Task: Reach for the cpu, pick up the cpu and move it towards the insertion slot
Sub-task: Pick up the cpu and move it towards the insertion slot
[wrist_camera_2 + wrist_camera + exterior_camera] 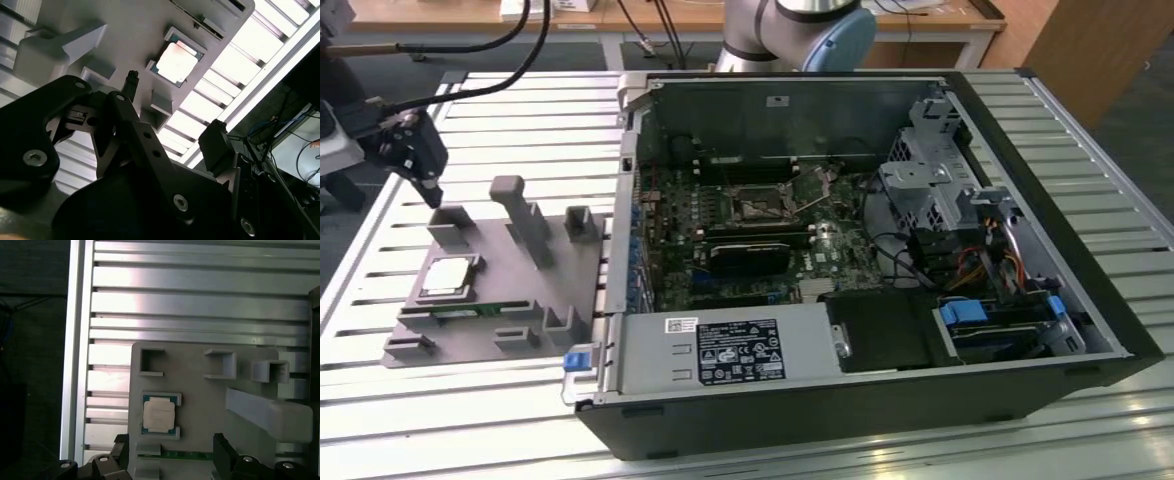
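Hovering above the grey holder plate (491, 262), the tool (430, 190) has its fingers spread wide with nothing between them. The cpu (450, 277) lies flat in its pocket on that plate, untouched, near the tool, on the slatted bench (520, 110). The insertion slot (758, 205) sits well apart, on the green board inside the open computer case (1014, 130), toward the exterior view's right.
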You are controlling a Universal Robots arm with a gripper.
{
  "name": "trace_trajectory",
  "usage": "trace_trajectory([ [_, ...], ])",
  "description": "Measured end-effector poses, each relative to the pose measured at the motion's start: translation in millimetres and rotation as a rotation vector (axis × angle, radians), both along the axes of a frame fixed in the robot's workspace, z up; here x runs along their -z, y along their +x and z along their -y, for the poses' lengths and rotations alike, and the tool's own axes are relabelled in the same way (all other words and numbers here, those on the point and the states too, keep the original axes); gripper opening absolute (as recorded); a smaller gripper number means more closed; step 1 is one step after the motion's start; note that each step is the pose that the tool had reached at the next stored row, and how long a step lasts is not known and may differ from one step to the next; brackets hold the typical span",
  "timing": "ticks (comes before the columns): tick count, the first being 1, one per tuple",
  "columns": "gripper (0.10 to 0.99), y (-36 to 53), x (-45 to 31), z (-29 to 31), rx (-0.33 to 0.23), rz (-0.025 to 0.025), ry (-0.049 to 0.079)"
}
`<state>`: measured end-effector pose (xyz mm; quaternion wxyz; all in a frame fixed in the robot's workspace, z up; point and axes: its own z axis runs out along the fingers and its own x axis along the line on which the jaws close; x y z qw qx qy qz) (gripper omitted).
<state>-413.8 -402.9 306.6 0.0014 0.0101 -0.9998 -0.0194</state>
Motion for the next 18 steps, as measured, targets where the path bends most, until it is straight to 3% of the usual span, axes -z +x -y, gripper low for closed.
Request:
trace_trajectory([
  [18, 0.761, -4.1, 32.5, 1.0, 0.0, -0.0003, 0.0],
])
